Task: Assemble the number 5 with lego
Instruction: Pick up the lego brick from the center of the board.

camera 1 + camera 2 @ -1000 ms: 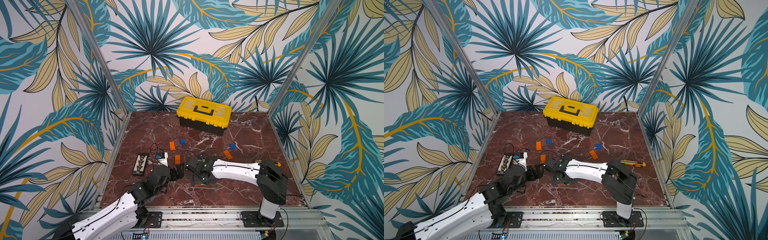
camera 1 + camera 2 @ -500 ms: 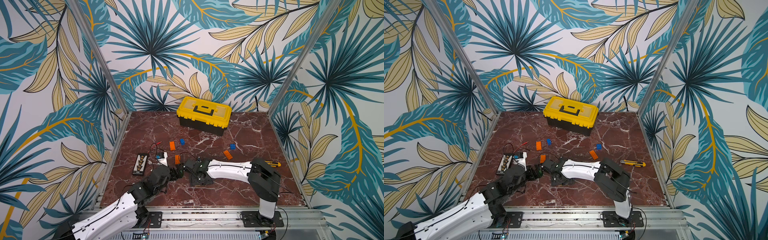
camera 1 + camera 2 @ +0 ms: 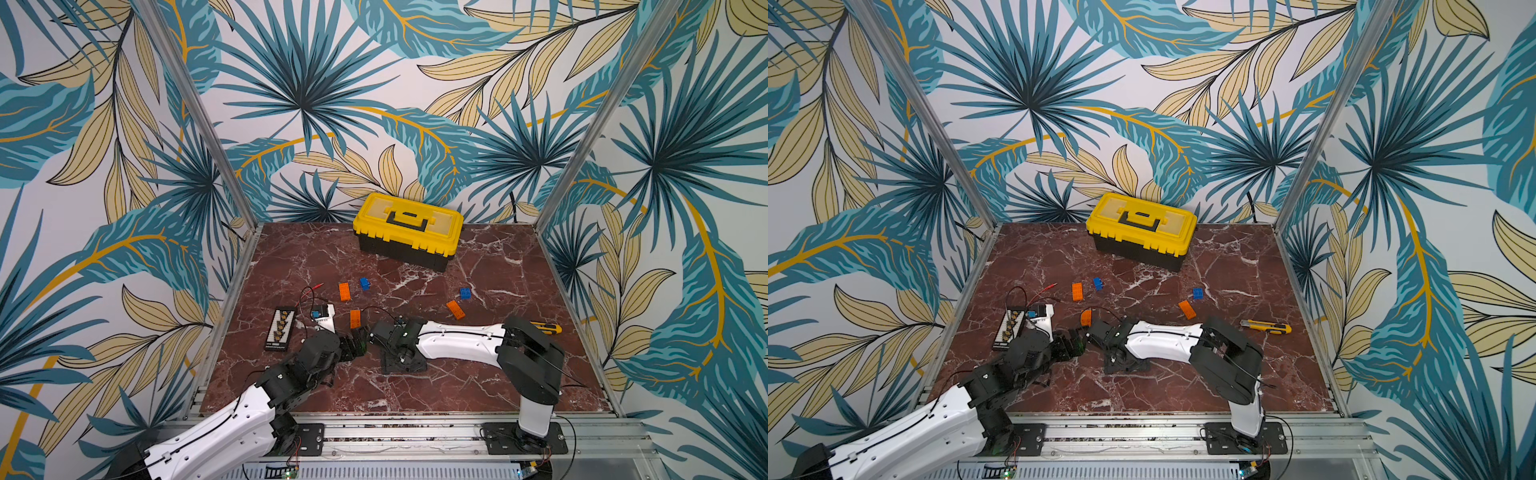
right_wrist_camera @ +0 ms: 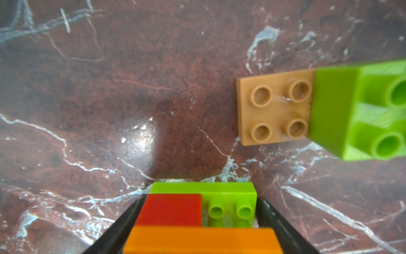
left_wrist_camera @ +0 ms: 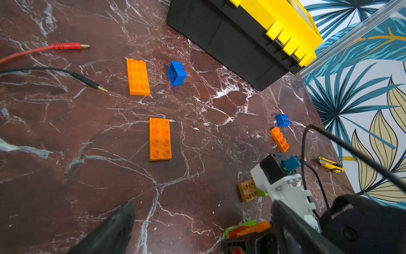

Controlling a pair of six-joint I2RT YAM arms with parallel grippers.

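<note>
The right gripper point(image 4: 201, 199) grasps a stack of green, red and orange bricks point(image 4: 201, 235), long axis near-to-far, with the tan brick point(image 4: 275, 107) and its green brick point(image 4: 351, 110) just to its far side; the left gripper point(image 3: 356, 344) hangs open just left.

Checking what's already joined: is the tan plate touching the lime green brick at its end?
Touching. The right wrist view shows the lime green brick sitting on the tan plate, no gap between them.

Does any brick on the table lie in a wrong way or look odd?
Yes. The blue brick beside the far orange brick lies tipped over, its hollow underside showing, while the orange brick sits studs up.
</note>
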